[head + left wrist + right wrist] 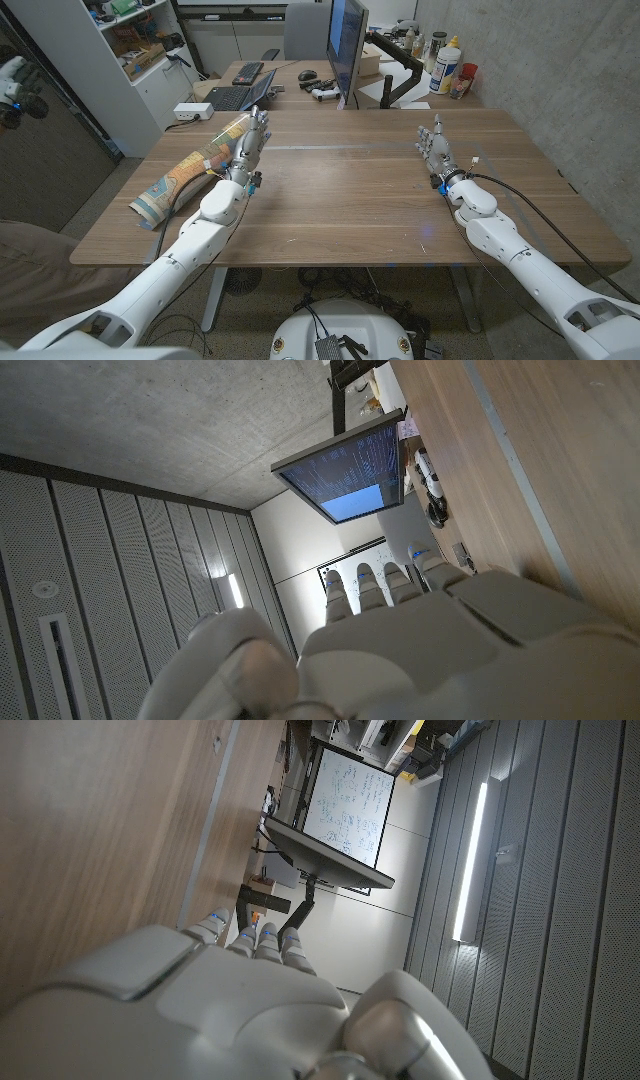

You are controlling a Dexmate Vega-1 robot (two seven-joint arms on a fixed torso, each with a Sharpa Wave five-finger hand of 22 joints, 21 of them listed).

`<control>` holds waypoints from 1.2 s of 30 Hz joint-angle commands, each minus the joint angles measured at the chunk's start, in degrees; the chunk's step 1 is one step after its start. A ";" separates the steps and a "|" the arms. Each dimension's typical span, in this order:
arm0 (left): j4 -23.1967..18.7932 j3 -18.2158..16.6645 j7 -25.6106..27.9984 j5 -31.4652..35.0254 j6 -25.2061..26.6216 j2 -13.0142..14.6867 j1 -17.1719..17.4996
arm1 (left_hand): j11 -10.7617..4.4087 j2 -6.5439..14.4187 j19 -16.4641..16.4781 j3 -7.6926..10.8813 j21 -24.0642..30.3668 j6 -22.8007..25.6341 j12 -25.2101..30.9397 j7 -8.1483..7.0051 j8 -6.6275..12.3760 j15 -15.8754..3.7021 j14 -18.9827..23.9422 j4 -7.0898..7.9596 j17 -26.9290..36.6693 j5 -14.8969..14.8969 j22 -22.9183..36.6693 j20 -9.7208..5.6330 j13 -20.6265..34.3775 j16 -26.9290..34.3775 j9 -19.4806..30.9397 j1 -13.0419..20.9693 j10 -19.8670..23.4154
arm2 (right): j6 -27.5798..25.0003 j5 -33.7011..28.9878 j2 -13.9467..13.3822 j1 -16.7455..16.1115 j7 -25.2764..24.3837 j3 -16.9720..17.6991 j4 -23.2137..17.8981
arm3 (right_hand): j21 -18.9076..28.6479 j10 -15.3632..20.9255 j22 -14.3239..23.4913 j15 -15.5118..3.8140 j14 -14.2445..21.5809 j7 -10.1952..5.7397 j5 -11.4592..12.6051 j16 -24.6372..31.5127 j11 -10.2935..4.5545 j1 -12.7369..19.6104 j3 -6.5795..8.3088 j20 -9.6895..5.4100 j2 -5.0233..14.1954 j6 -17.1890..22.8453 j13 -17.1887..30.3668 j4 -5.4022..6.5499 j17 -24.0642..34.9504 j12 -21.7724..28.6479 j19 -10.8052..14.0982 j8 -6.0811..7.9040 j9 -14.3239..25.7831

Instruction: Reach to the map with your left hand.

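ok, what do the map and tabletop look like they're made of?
Map: looks like printed paper, loosely rolled, with colourful print and soft curved edges; whether it is coated can't be told. Table: wood or wood-look laminate, brown with visible grain lines and a matte to low-sheen finish; solid wood versus veneer can't be told from here.

Part of the rolled map [190,170] hidden behind the left hand [250,142], touching or just beside too hard to tell, words on the monitor [348,472] too small to read

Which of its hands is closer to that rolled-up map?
Left. The left hand is right beside the map, at its far end; the right hand is far across the table.
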 commanded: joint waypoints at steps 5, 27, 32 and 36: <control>-6.49 0.40 12.04 12.87 2.74 1.00 2.28 | 0.03 0.40 -2.02 -0.49 -0.48 1.12 0.00 -0.12 0.53 0.07 -2.39 0.25 0.30 0.00 0.18 1.68 0.25 -0.09 0.12 0.39 -0.50 | -0.48 -0.35 -1.21 -0.25 0.49 -0.05 -0.37 | 0.17 -0.43 0.22 0.09 -1.63 0.46 0.40 0.20 -0.12 0.08 -0.29 -0.05 0.92 -0.15 0.22 -0.05 0.32 0.22 -0.70 0.32 0.19; -11.88 0.57 24.94 26.08 15.97 1.51 3.91 | 0.77 0.64 -3.94 -0.50 -0.47 2.03 0.01 0.82 0.67 0.83 -3.84 0.27 0.30 -0.29 0.19 2.30 0.26 0.20 0.11 0.58 -0.89 | 0.36 -2.23 -2.13 -0.36 0.25 -0.46 -0.41 | 0.35 0.44 0.23 -0.40 0.03 0.37 0.39 0.84 -0.42 0.10 -0.39 -0.24 1.18 -0.11 0.21 -0.03 0.33 0.60 -0.71 0.36 0.18; -12.33 0.49 26.66 28.04 17.62 1.93 4.03 | 0.84 0.63 -4.01 -0.49 -0.40 2.15 0.08 1.02 0.68 0.84 -3.80 0.21 0.29 -0.33 0.19 2.26 0.26 0.30 0.11 0.71 -0.78 | 0.74 -3.13 -2.63 -0.22 0.40 -0.69 -0.44 | 0.36 0.12 0.23 -0.41 -0.29 0.34 0.38 0.66 -0.39 0.11 -0.43 -0.31 1.17 -0.07 0.21 -0.04 0.34 0.46 -0.73 0.37 0.18; -12.69 0.48 28.24 29.95 19.02 2.30 4.04 | 0.82 0.54 -4.24 -0.51 -0.41 2.19 0.04 1.02 0.66 0.90 -3.69 0.12 0.29 -0.38 0.18 2.07 0.26 0.41 0.10 0.87 -0.95 | 1.01 -2.98 -2.49 -0.28 0.38 -0.57 -0.42 | 0.35 -0.09 0.23 -0.48 -0.73 0.35 0.38 0.47 -0.29 0.09 -0.50 -0.31 1.12 -0.02 0.21 -0.04 0.34 0.37 -0.80 0.39 0.18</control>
